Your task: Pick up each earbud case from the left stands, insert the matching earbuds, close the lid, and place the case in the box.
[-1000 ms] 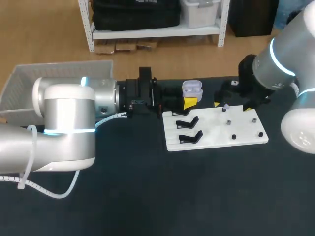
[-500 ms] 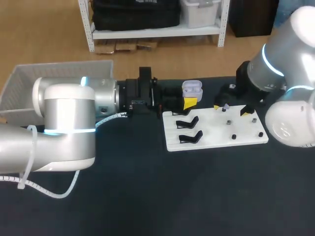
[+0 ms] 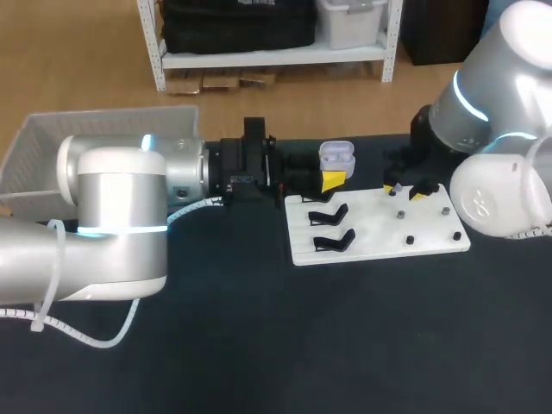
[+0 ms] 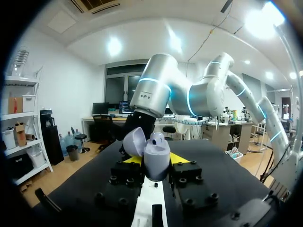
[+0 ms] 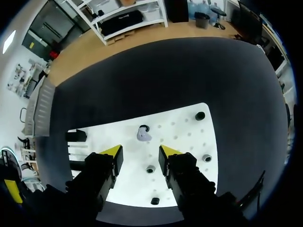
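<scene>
Right end effector [image 5: 140, 151]: fingers parted about halfway, nothing between them, poised over the white board [image 5: 189, 137].

1. Earbud [image 5: 143, 135]: lavender, standing on a dark peg just ahead of the right end effector and roughly in line with the gap between its fingers. Judged very light, rigid and glossy, so likely to slip or pop out under a hard squeeze. Best taken low across its 2 broader sides with gentle pressure. The fingers look large against it, so they would need to be centred on it.
2. Pegs [image 5: 200, 115]: 5 dark, bare ones on the board, beside and beneath the right end effector.
3. Stands [image 3: 328, 214]: 3 black, empty, on the board's side towards the left end effector.
4. Left end effector [image 4: 155, 161]: level over the dark table [image 3: 259, 345], closed on the lower shell of item 5 from 2 sides.
5. Earbud case [image 4: 156, 152]: lavender, lid open and tipped back, cavity upward, held above the board's far edge, beyond the stands from the right end effector. A pale rounded shape shows inside, possibly 1 earbud; uncertain. Judged light, hard-shelled and smooth. A grip on the base leaves the hinged lid free to shut.
6. Box [image 3: 52, 147]: white, behind the left arm and well apart from both end effectors. Contents hidden.
</scene>
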You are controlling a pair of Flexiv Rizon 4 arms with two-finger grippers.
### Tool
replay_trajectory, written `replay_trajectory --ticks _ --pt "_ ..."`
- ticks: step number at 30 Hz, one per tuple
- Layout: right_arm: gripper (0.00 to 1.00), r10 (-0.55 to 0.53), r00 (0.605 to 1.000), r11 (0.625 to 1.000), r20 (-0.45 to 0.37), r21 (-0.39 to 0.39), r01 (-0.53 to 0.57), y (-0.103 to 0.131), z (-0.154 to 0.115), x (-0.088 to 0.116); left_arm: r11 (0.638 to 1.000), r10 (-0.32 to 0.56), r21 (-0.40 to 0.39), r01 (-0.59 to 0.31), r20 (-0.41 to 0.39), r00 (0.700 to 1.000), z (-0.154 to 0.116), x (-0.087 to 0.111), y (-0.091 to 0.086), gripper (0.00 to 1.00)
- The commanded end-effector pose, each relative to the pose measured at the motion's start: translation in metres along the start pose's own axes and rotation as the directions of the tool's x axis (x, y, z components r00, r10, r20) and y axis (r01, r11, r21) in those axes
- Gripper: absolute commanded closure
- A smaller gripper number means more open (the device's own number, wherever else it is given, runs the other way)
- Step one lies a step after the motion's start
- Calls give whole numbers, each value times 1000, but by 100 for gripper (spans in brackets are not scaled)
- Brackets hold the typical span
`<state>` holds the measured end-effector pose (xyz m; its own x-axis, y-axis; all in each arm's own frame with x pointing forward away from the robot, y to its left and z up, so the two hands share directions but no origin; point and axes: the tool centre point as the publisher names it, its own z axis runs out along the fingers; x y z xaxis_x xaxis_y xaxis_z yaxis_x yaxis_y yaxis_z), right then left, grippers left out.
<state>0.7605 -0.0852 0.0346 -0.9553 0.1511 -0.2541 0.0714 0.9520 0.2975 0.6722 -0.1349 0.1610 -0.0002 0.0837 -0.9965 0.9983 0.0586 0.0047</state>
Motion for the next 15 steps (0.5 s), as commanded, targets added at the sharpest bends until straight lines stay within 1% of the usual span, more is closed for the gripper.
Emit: replay_trajectory --ticks 1,3,6,10,15 --pt "53 3 1000 1000 -25 -4 -3 -1 4 -6 1000 6 -9 -6 10 1000 0 2 -2 100" --pt "53 17 999 1000 -30 -6 -17 -1 5 -6 1000 6 -9 -6 10 1000 0 2 -2 100" --pt "53 56 997 998 -47 -32 -58 -1 8 -8 1000 6 -9 -6 10 1000 0 2 -2 100" --pt "53 53 997 998 -49 -29 -54 -2 11 -9 1000 6 -9 -6 10 1000 0 2 -2 100" --pt "55 49 997 998 -54 -26 -51 -1 13 -11 1000 6 -9 -6 10 1000 0 2 -2 100"
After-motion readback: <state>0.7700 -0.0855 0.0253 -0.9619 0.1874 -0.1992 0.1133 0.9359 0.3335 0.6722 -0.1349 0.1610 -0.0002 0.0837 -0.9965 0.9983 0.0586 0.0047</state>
